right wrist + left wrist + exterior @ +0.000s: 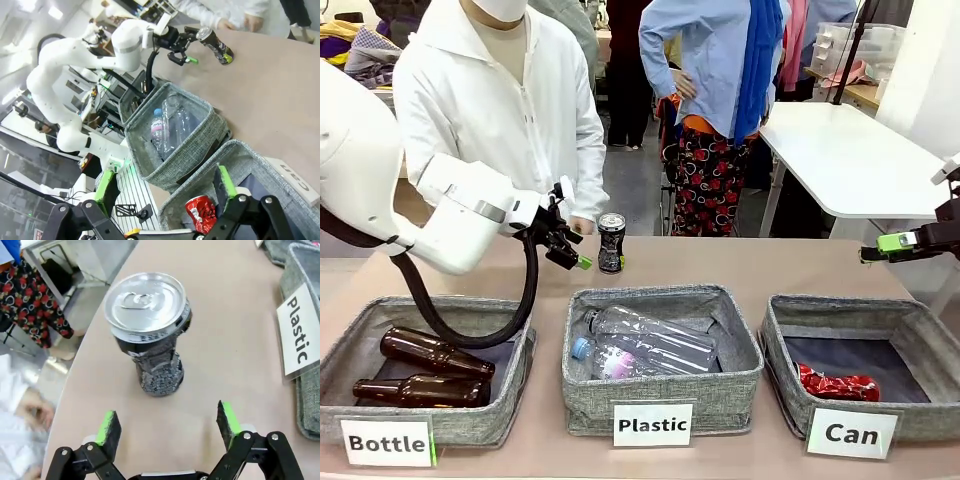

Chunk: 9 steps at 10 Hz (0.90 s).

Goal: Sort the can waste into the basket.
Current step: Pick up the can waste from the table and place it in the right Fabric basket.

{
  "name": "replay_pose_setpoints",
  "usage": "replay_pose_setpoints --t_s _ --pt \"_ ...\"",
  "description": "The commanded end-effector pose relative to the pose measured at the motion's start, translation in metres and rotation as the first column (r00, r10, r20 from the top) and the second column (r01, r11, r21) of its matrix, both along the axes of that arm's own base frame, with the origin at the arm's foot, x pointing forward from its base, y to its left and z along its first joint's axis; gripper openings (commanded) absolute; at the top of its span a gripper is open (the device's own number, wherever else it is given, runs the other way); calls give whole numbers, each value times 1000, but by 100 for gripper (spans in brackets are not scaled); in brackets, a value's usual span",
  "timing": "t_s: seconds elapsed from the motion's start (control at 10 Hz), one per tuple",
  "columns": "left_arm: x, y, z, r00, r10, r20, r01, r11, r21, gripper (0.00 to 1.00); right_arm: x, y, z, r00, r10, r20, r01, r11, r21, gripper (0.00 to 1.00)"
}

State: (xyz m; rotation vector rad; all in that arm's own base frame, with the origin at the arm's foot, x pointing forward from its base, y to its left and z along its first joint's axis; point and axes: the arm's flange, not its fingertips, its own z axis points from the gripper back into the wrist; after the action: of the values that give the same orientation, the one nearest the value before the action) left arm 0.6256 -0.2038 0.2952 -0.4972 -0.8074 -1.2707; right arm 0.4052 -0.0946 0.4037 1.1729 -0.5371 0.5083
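We saw the black can (611, 243) standing upright on the table (740, 262), toward its far side, behind the "Plastic" basket (730, 385). The left gripper (167, 416) hovered just short of it, jaws spread wide, green pads over bare tabletop and touching nothing (in the left wrist view the can's silver top sat straight ahead, beyond the fingertips). A person (500, 100) in a white coat stood at the far edge behind the can, with one hand (226, 23) close to it.

The red can (837, 383), crushed, lay on the dark bottom of the "Can" basket (865, 308), toward the basket's near wall. The right gripper (165, 182) hung near that basket, its jaws likewise wide apart and gripping nothing. In the front view it showed at the right edge, beyond the basket's far side.

The three baskets stood in a row along the near side of the table. The middle one held clear plastic bottles (650, 340), and the "Bottle" basket (470, 425) on the left held two brown glass bottles (430, 372) lying on their sides.
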Motion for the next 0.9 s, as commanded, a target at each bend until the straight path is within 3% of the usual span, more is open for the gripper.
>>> replay_pose_setpoints --t_s 0.0,0.4,0.8 --pt "10 -3 3 999 -25 -43 24 999 -34 100 1 0 2 1000 0 15 0 1000 11 100" --pt "39 -18 1 992 -99 -78 84 981 -177 100 1 0 2 1000 0 15 0 1000 11 100" --pt "45 -29 -13 989 -127 -79 110 974 -198 100 1 0 2 1000 0 15 0 1000 11 100"
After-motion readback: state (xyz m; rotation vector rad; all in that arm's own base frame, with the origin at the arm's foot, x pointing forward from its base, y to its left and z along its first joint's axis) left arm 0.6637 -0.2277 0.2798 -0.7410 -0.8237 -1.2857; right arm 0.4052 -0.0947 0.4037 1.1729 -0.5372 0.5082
